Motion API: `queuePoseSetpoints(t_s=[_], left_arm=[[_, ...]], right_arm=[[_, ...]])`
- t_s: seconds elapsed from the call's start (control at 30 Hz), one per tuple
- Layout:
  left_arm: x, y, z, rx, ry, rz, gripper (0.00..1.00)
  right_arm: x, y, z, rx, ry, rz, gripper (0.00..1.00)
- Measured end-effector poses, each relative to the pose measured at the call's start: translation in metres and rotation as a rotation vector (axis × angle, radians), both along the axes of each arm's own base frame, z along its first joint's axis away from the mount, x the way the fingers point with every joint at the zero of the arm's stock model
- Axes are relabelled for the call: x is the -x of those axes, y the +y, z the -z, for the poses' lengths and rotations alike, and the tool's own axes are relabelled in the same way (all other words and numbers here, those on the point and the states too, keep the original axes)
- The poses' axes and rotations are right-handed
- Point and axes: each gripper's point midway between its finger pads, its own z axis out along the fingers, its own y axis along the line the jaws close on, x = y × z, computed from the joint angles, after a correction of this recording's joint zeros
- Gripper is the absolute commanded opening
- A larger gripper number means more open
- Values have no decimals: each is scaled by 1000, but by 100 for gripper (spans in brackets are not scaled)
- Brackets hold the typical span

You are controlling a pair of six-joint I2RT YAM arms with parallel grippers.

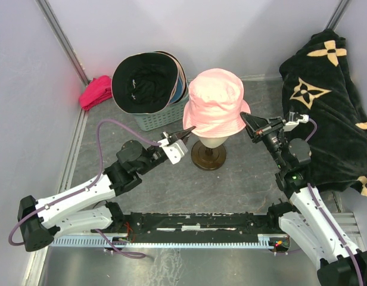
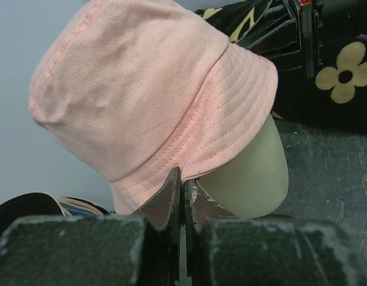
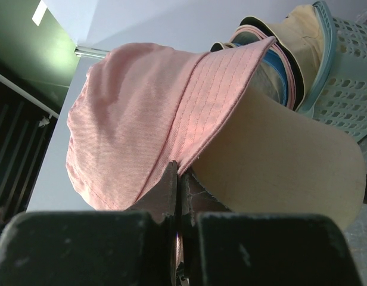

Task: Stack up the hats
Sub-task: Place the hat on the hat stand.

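left gripper [image 1: 186, 131] and right gripper [image 1: 245, 118] clamp pink hat [image 1: 214, 98] brim on stand [image 1: 208, 156]; next, likely tug down evenly, release.

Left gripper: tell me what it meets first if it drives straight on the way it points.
The pink hat, whose brim the left gripper now pinches; right behind it, probably the cream head form.

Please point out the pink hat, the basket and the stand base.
pink hat [image 1: 214, 98]: top view, on its crown.
basket [image 1: 156, 122]: top view, on its front wall.
stand base [image 1: 208, 156]: top view, on its round foot.
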Motion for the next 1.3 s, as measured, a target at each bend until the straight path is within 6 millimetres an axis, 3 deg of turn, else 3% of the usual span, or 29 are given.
queuePoseSetpoints(t_s=[0.6,0.7,0.8,0.93,1.1,1.3], left_arm=[[4,8,12,52,18,-11,5],[4,8,12,55,19,-11,15],[2,10,14,54,28,-25,32],[-3,13,27,31,65,-59,40],[-5,19,31,38,94,-85,43],[-4,34,24,74,105,-124,49]], right_arm=[[7,3,4,32,-8,-16,5],[8,3,5,34,-7,-16,12],[7,2,6,40,-6,-11,30],[2,2,18,69,27,2,44],[-1,1,37,115,85,9,53],[4,-2,50,173,115,18,54]])
